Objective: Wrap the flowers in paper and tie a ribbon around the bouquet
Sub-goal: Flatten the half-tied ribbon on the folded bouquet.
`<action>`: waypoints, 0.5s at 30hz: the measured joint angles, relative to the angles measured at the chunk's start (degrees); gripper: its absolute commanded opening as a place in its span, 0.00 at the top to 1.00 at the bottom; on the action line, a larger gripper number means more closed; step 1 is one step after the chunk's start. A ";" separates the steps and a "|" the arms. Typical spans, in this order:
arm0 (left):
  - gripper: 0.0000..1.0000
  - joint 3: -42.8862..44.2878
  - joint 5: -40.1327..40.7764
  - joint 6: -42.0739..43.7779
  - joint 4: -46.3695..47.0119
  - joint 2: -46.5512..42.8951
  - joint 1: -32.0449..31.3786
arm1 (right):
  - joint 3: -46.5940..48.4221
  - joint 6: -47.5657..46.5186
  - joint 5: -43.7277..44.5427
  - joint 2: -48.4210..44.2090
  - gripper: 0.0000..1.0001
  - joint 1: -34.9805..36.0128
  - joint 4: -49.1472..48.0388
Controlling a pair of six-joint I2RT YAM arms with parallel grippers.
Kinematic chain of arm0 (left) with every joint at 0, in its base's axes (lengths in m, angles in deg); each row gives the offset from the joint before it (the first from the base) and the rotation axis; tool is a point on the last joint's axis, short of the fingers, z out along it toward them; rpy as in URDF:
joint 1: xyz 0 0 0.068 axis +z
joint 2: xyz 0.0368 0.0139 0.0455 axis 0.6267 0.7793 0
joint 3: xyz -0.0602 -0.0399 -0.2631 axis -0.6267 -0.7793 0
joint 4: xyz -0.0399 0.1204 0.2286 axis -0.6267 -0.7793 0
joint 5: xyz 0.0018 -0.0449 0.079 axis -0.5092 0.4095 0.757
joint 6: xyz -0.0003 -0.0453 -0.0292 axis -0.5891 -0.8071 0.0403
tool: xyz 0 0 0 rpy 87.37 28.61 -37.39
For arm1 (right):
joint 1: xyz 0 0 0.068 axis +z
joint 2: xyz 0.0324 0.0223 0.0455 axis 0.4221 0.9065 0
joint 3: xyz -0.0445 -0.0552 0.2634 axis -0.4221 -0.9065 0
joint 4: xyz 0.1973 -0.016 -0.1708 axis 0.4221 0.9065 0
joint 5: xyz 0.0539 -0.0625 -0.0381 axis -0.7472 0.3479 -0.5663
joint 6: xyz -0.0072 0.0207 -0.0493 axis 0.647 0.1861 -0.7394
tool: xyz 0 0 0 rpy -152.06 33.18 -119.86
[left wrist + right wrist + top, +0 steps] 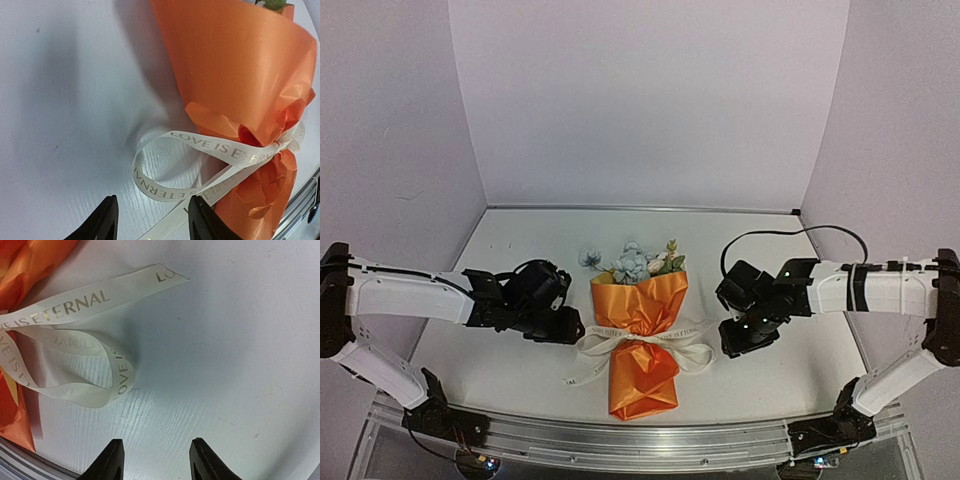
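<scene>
The bouquet (pixel 642 345) lies in the middle of the table, an orange paper (pixel 640 300) cone pinched at its waist. The flowers (pixel 633 262) stick out of its far, wide end. The cream ribbon (pixel 638 338) is tied round the waist in a bow, loops spreading left and right. My left gripper (pixel 570 330) sits open just left of the bow; in its wrist view the left gripper (pixel 152 212) faces a ribbon (pixel 162 192) loop, with a tail lying by the right finger. My right gripper (pixel 740 342) stands open beside the right loop, and the right gripper (pixel 157 455) holds nothing, the ribbon (pixel 117 372) lying ahead of it.
The white table (pixel 520 250) is closed in by pale walls at the back and sides. A metal rail (pixel 620 440) runs along the near edge, close to the bouquet's narrow end. A black cable (pixel 790 240) loops above the right arm.
</scene>
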 measured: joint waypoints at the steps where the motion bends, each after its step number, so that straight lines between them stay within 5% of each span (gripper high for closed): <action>1: 0.51 0.00 -0.75 -0.64 0.34 1.10 0.04 | 0.43 0.75 0.49 0.96 0.53 0.64 -0.07; 15: 0.55 0.02 -3.88 -3.67 4.10 9.38 1.29 | 2.71 6.74 4.01 7.56 0.53 2.58 -2.72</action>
